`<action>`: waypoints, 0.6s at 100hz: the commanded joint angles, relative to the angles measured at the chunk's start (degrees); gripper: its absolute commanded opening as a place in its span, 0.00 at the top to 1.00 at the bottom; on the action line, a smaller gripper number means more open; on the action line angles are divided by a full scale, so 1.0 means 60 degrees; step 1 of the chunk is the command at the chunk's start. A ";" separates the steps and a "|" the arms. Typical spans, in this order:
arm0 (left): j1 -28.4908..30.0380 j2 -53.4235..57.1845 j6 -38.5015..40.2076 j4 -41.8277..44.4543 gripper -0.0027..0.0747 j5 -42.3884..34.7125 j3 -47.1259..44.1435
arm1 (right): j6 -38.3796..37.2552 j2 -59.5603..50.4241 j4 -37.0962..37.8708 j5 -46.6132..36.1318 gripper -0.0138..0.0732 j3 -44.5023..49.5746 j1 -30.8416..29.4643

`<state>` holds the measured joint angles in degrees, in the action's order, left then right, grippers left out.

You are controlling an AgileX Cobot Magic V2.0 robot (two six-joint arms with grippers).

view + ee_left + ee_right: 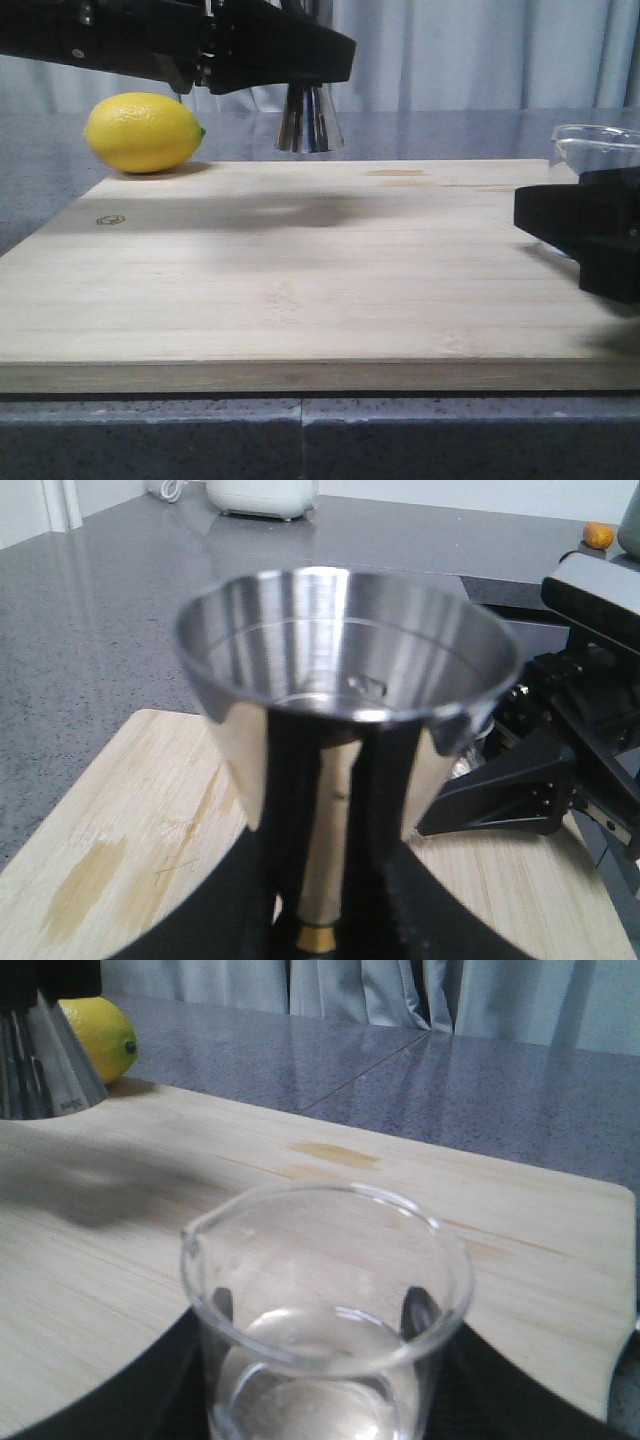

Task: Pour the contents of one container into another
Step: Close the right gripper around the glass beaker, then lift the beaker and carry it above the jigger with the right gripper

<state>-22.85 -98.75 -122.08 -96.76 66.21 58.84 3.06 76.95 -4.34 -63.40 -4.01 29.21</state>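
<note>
The steel jigger [310, 120] hangs at the back of the wooden board [300, 290], its base well above the wood. My left gripper [300, 70] is shut on its narrow waist. In the left wrist view its open upper cup [345, 640] fills the picture, and the black fingers [250, 900] clamp beside the brass band [318, 938]. The clear glass beaker [325, 1300] stands upright at the board's right side, its rim [595, 140] showing above my right gripper [575, 225]. That gripper is shut on it, with a pad [418, 1312] on each side. Clear liquid seems to lie in its bottom.
A yellow lemon [143, 131] rests on the board's far left corner, left of the jigger. Grey speckled counter [450, 130] surrounds the board, with curtains behind. The right arm [560, 770] shows in the left wrist view, and a white appliance [262, 495] stands far back.
</note>
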 commanded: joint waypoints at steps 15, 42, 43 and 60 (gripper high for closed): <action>-0.0075 0.0508 0.0094 -0.0744 0.99 0.1062 0.0288 | 0.0006 -0.0151 0.0344 -0.0890 0.64 -0.0509 -0.0003; -0.0181 0.0508 0.0101 -0.0744 0.99 0.1062 0.0288 | 0.0006 -0.0362 0.0482 0.0074 0.64 -0.1318 -0.0003; -0.0181 0.0508 0.0101 -0.0744 0.99 0.1062 0.0288 | 0.0006 -0.0365 0.0482 0.0159 0.64 -0.1346 -0.0003; -0.0324 0.0508 0.0101 -0.0744 0.99 0.1062 0.0288 | 0.0090 -0.0926 0.0618 0.1488 0.64 -0.2081 -0.0003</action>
<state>-23.94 -98.75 -121.89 -96.98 66.21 58.84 2.97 74.32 -1.89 -53.76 -13.32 29.21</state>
